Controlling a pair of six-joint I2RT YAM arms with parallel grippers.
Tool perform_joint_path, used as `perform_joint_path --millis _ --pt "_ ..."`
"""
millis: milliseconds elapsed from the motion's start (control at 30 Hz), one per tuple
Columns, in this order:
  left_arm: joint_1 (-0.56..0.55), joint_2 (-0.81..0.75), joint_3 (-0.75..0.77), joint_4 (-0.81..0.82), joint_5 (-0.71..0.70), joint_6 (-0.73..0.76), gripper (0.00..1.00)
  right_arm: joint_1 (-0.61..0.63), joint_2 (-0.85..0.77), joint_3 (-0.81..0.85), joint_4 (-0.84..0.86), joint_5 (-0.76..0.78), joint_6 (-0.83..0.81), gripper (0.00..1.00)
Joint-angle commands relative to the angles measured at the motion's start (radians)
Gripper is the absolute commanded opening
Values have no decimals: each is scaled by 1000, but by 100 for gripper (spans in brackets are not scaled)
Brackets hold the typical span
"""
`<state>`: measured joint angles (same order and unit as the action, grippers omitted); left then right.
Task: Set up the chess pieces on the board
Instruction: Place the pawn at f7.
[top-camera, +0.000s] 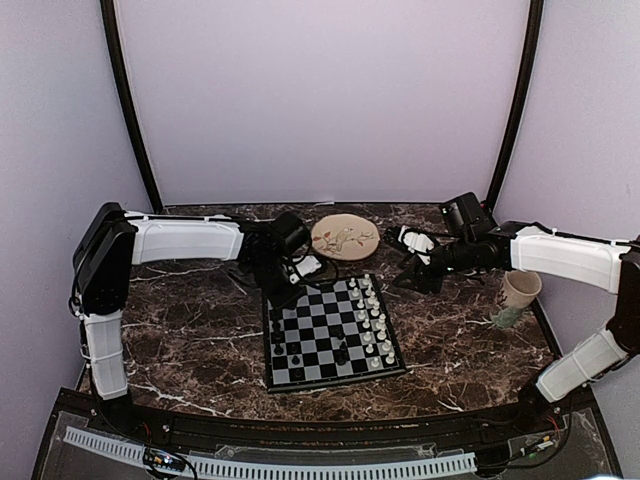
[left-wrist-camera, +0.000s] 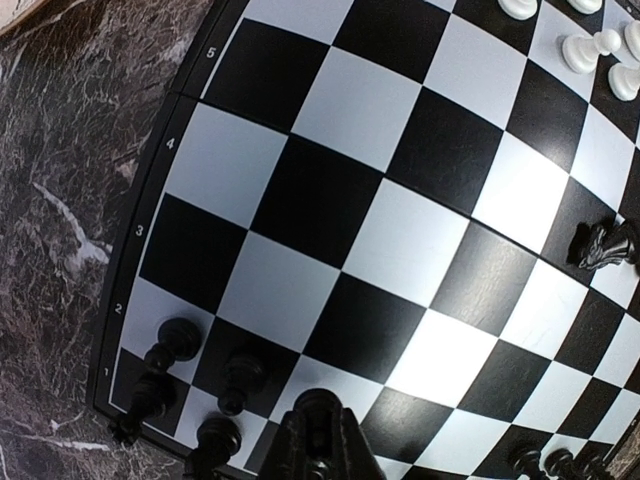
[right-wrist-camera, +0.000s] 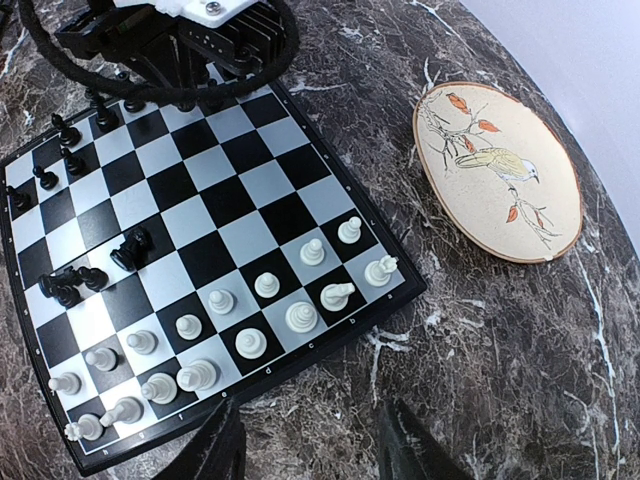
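The board (top-camera: 322, 322) lies in the middle of the table. White chess pieces (top-camera: 372, 318) fill its two right-hand rows, seen closer in the right wrist view as white chess pieces (right-wrist-camera: 255, 300). Black chess pieces (top-camera: 279, 345) stand along its left side, and a few more black ones (right-wrist-camera: 130, 248) lie loose mid-board. My left gripper (top-camera: 284, 290) hangs over the board's far left corner. In its wrist view the left gripper (left-wrist-camera: 318, 425) is shut on a small black piece (left-wrist-camera: 318, 402), above squares beside standing black pieces (left-wrist-camera: 240, 375). My right gripper (right-wrist-camera: 312, 450) is open over bare table beside the board's right edge.
A round beige plate (top-camera: 345, 238) with a bird design sits behind the board. A beige cup (top-camera: 519, 293) stands at the right under the right arm. A black knight (left-wrist-camera: 602, 243) lies tipped on the board.
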<state>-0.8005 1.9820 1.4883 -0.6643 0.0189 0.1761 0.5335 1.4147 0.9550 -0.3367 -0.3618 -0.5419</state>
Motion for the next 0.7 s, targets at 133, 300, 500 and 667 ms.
perform_joint_path --millis 133,300,500,667 --pt "0 6 -6 -67 -6 18 5 -9 -3 -8 22 -8 -5 46" --pt "0 25 0 -74 6 21 6 -10 -3 -7 21 -8 -5 46" --pt "0 37 12 -73 13 18 10 -10 -3 -6 20 -6 -6 46" --pt "-1 35 35 -102 8 9 18 -9 -4 -7 19 -9 -3 46"
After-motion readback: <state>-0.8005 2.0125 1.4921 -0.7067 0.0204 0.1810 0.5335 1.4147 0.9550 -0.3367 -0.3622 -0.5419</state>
